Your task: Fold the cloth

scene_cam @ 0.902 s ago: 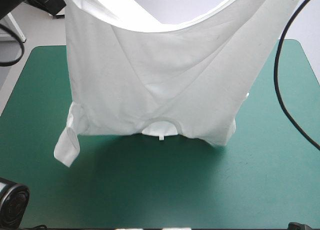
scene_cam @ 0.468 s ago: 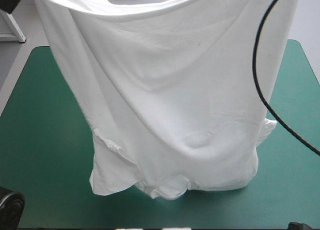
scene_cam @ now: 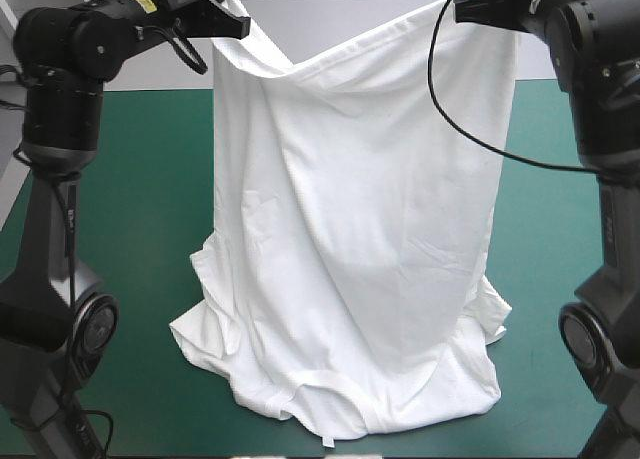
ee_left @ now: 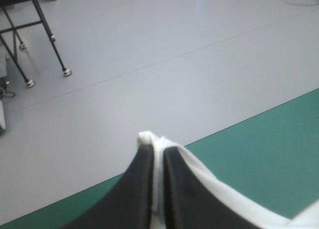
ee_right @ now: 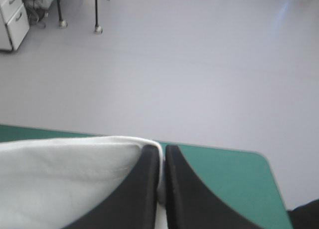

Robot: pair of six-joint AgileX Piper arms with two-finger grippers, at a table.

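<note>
Around the work were the grey floor and the table point(scene_cam: 130, 209). Its teal-green cover showed on both sides of the cloth. The hanging sheet hid the cover's middle & much of the far edge in the high view.

The T-shirt point(scene_cam: 350, 229) hung as 1 white curtain btwn the 2 raised arms, hem up, neck end down. Its lower part, w/ collar & both sleeves, lay bunched on the cover near the table's near edge. The top edge sagged in a shallow V btwn the 2 holds.

The left gripper point(scene_cam: 235, 24) was up at the far left, fingers all but together, clamped on 1 top corner of the T-shirt. In its wrist view a thin white fold stood pinched btwn the black fingers & poked past the tips, w/ more cloth falling away beside them.

The right gripper point(scene_cam: 470, 9) was at the far right, approx level w/ the other, likewise pressed onto the other top corner. In its wrist view the cloth spread to 1 side of the fingers as a white field, w/ a sliver btwn them.
</note>
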